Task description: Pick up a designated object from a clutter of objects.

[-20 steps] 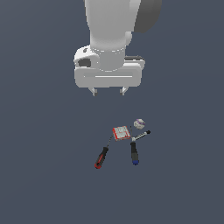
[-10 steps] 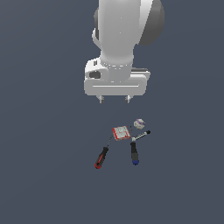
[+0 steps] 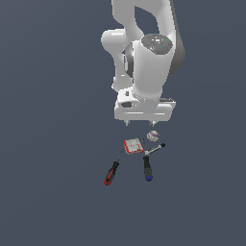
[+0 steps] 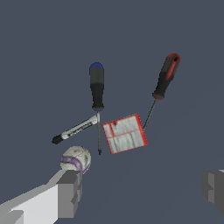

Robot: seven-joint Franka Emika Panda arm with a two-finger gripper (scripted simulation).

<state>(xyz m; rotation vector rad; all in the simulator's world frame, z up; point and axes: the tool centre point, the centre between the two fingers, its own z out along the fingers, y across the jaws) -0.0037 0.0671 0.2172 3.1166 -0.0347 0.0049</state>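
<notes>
Nearest me on the exterior view lie the red-black screwdriver (image 3: 112, 172) on that view's left and the blue-black screwdriver (image 3: 147, 167) to its right, handles toward me. Beyond them I see the red-and-white box (image 3: 132, 145), with the black-tipped marker (image 3: 155, 148) crossing the blue screwdriver's shaft. Farther, right of the box, sits the whitish ball (image 3: 153, 136) with its purple band, apart from the box. My gripper (image 3: 141, 123) hangs just above it, jaws spread wide and empty; in the wrist view one fingertip (image 4: 70, 192) is right beside the ball (image 4: 75, 159).

whitish-grey ball (image 4: 75, 158) with purple band, red-and-white box (image 4: 125, 134)
</notes>
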